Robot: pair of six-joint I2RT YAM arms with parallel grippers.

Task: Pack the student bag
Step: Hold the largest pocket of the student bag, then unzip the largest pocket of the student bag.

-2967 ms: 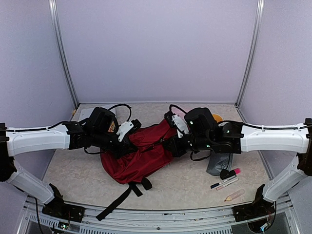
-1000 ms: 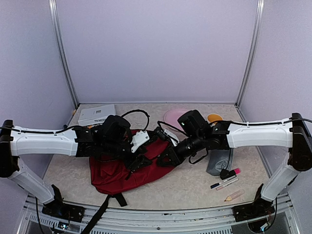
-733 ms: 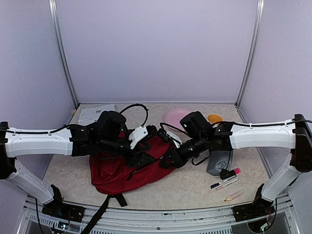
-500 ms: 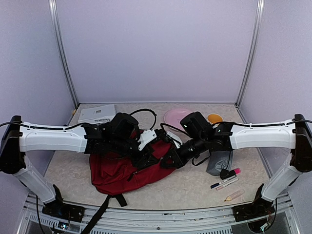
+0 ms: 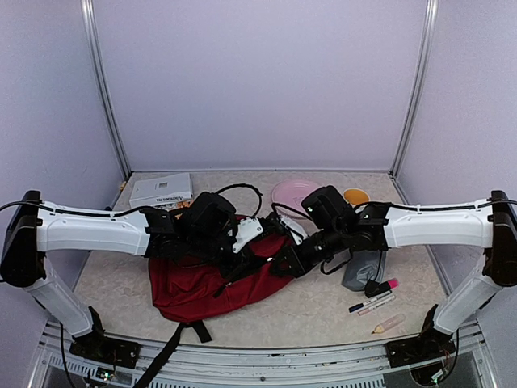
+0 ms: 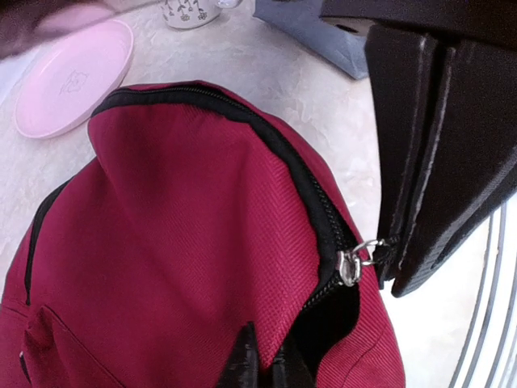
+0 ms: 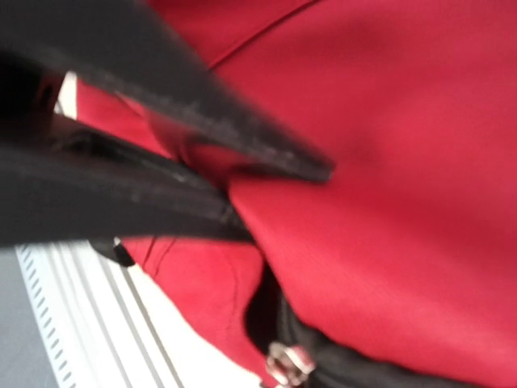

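Observation:
The student bag (image 5: pixel 202 283), dark red with black zip trim, lies on the table between the arms. In the left wrist view its zip (image 6: pixel 299 166) gapes a little at the silver slider (image 6: pixel 349 265). My left gripper (image 6: pixel 265 365) is shut on the red fabric edge beside that gap. My right gripper (image 6: pixel 396 263) is shut, and the slider's ring runs taut into its tips. From above, the left gripper (image 5: pixel 242 260) and the right gripper (image 5: pixel 283 263) meet at the student bag's right end. The right wrist view is blurred, showing red fabric (image 7: pixel 388 202) and the slider (image 7: pixel 287 364).
A white box (image 5: pixel 160 190) lies at the back left. A pink plate (image 5: pixel 292 194) and a white flowered mug sit behind the bag. To the right are a grey pouch (image 5: pixel 363 271), a pink highlighter (image 5: pixel 384 285) and markers (image 5: pixel 373 303). A black strap (image 5: pixel 166 356) hangs over the front edge.
My left gripper has swung right to the zip opening and closed on the fabric edge. The right gripper has stayed shut and moved down and across. The bag rests where it was a second ago.

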